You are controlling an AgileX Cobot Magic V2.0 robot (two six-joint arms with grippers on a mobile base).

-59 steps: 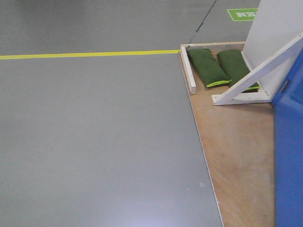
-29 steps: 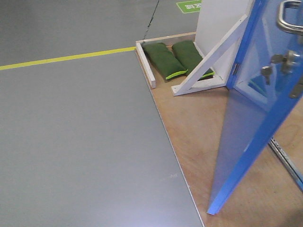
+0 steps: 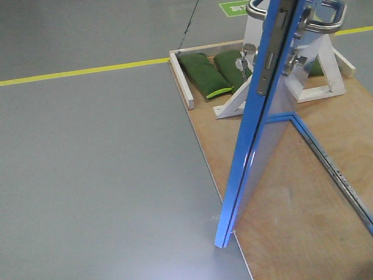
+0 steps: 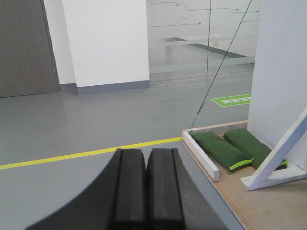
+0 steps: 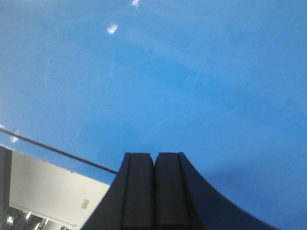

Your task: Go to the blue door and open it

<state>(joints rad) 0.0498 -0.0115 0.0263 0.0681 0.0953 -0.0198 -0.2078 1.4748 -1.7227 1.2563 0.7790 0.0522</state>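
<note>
The blue door (image 3: 247,169) stands swung open, seen edge-on in the front view, its bottom corner over the edge of the plywood base (image 3: 291,198). Silver lever handles (image 3: 317,23) stick out on both sides near its top, with a dark latch strip (image 3: 267,73) on its edge. In the right wrist view the glossy blue door panel (image 5: 168,72) fills the frame close ahead of my right gripper (image 5: 154,160), which is shut and empty. My left gripper (image 4: 145,155) is shut and empty, facing the grey floor left of the base.
Two green sandbags (image 3: 213,73) lie at the back of the base behind a white wooden rail (image 3: 180,79); they also show in the left wrist view (image 4: 225,149). White frame braces (image 3: 233,105) stand by the door. A yellow floor line (image 3: 76,73) crosses the grey floor.
The door has swung from nearly flat at the right edge of view to edge-on in the middle. The view has turned right, bringing more of the base into sight.
</note>
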